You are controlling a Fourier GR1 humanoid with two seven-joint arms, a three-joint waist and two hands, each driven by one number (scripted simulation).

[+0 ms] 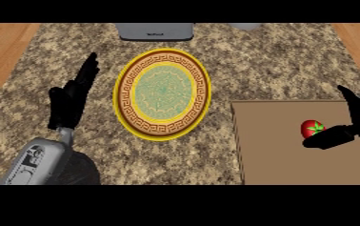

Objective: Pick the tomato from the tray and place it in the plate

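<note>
On the speckled stone counter (281, 58) there are 1 plate (162, 93), 1 tray (281, 144) and 1 tomato (311, 128), plus 2 black hands on grey forearms.

The plate is round, with a yellow rim, a brown patterned band and a pale green middle. It sits near the centre of the counter, a little left of the tray and apart from it. Nothing lies on it.

The tray is a flat brown board at the near right. The tomato, red with a green stalk, lies on the tray toward its right side, so it is well apart from the plate.

The right hand (336, 135) comes in from the right edge over the tray. 1 finger or thumb stretches leftward just below the tomato, its tip below the tomato's lower left side, and another part of the hand stands up farther right near the picture's edge. The hand is spread around the tomato's right side rather than closed over it; whether it truly touches the fruit I cannot tell.

The left hand (70, 101) shows at the left of the plate, fingers straight and pointing far, held together, holding nothing and touching nothing. Its grey forearm (35, 163) enters from the near left corner.

At the far edge, beyond the plate, sits 1 grey appliance (155, 31), partly cut off.
</note>
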